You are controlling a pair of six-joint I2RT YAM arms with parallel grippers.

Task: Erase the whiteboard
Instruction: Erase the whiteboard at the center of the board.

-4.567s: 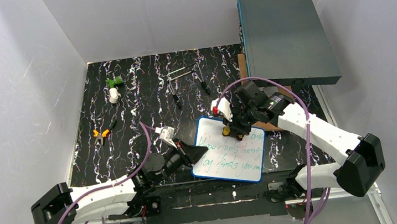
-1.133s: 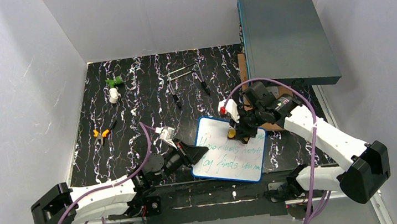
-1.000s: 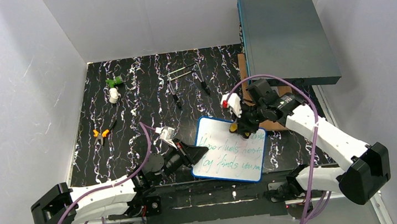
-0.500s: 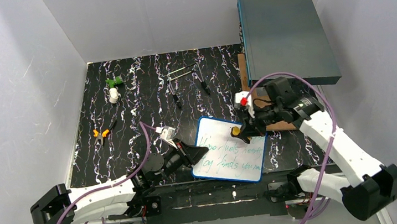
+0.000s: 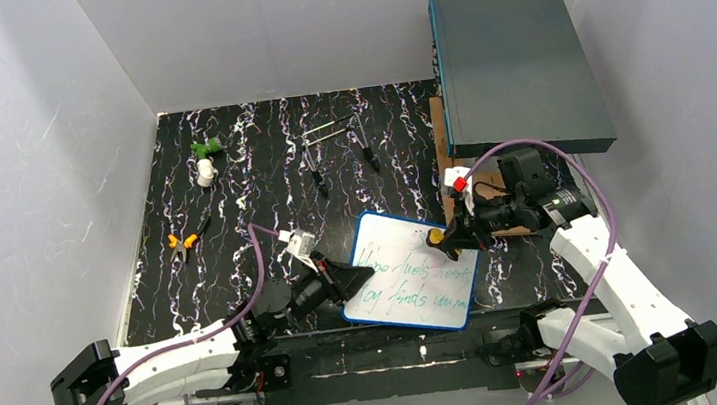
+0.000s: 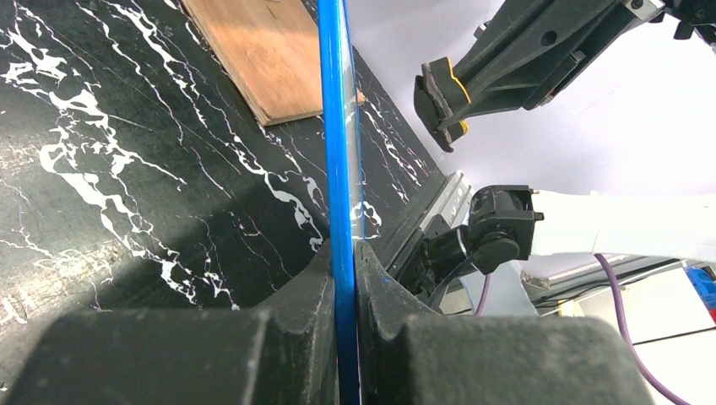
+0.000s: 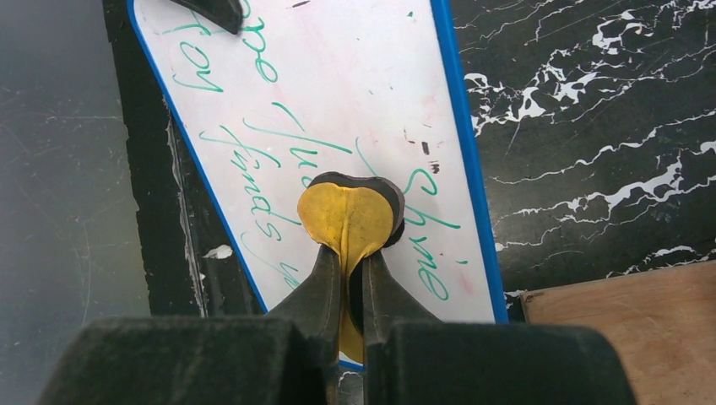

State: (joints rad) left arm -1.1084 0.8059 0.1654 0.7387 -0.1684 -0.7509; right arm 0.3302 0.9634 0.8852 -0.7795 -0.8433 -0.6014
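Observation:
The whiteboard [image 5: 413,282], white with a blue frame and green handwriting, sits near the table's front middle. My left gripper [image 5: 348,281] is shut on its left edge; in the left wrist view the blue frame [image 6: 340,126] runs between the fingers. My right gripper [image 5: 451,238] is shut on a yellow and black eraser [image 5: 435,238] at the board's upper right part. In the right wrist view the eraser [image 7: 350,215] is folded between the fingers over the green writing on the whiteboard [image 7: 304,101]. Whether it touches the board I cannot tell.
A large grey-teal box [image 5: 517,70] stands at the back right with a wooden board [image 5: 496,213] under its near side. Pliers [image 5: 183,241], a green and white object [image 5: 204,160] and several thin tools [image 5: 334,150] lie further back on the black marbled table [image 5: 234,205].
My right arm has swung to the right, carrying the eraser from the board's top middle toward its right edge. The left gripper has kept hold of the board, which shifted slightly.

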